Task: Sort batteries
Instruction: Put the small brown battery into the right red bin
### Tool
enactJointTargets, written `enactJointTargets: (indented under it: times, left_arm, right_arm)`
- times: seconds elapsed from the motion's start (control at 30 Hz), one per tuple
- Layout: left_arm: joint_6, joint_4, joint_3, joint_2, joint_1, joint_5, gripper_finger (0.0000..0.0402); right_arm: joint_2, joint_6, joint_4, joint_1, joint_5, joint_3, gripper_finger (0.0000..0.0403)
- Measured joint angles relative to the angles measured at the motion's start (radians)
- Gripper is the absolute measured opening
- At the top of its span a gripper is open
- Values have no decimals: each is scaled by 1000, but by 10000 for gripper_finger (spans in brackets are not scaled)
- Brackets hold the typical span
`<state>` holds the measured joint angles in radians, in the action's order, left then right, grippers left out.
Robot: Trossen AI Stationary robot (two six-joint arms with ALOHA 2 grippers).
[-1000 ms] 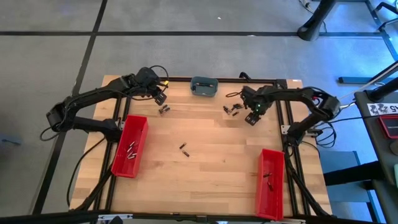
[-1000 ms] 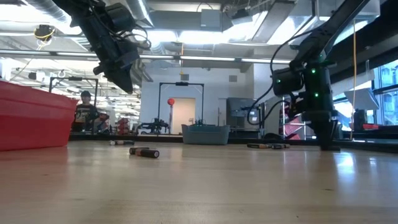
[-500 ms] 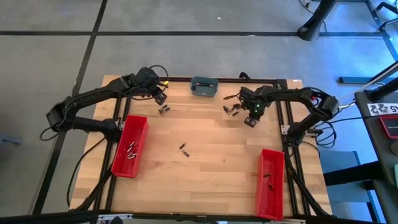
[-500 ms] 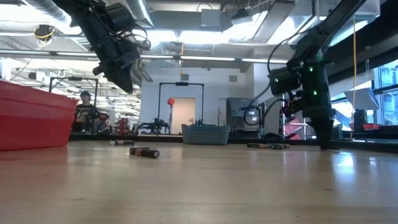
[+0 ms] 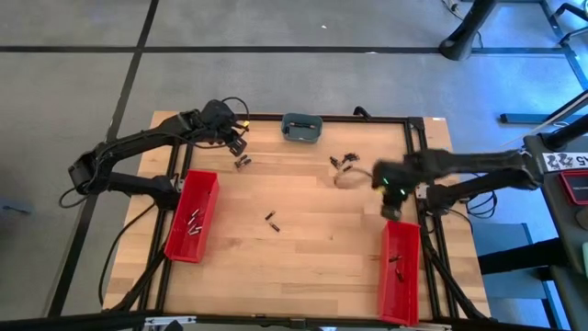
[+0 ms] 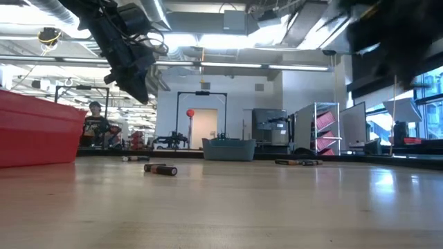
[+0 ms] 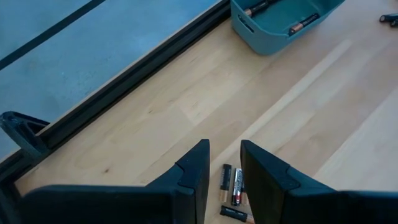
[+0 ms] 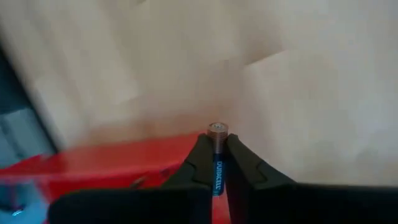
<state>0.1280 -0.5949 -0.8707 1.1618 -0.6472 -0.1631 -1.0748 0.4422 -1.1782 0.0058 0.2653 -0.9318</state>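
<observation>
Batteries [image 5: 345,163] lie scattered across the worktop [image 5: 303,198]; one battery [image 8: 217,158] sits clamped in the right pincer [image 8: 217,163] above the right red bin [image 5: 398,267]. Light, rigid, probably slippery: grip mid-body. Left pincer [image 7: 224,163] hovers narrowly open over the far-left cluster [image 7: 231,194].

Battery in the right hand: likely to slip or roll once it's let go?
The battery is a smooth, rigid cylinder pinched between the right hand's narrow fingers, so it could pivot or slip. Dropped into the red bin, it would probably roll until the walls stop it.
</observation>
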Motion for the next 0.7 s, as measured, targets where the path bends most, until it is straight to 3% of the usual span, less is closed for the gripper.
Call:
enactJointTargets:
  times: [0.17,0.33,0.5,0.7]
  left_arm:
    - [0,2,0,0,0,0,82]
    - [1,4,0,0,0,0,82]
    - [1,5,0,0,0,0,82]
    - [-4,5,0,0,0,0,82]
  right_arm:
    - [51,349,79,364,-17,0,12]
    - [-25,528,107,635,-121,-1,12]
    - [-176,548,104,752,-166,-1,12]
    - [-321,489,167,774,-238,33,13]
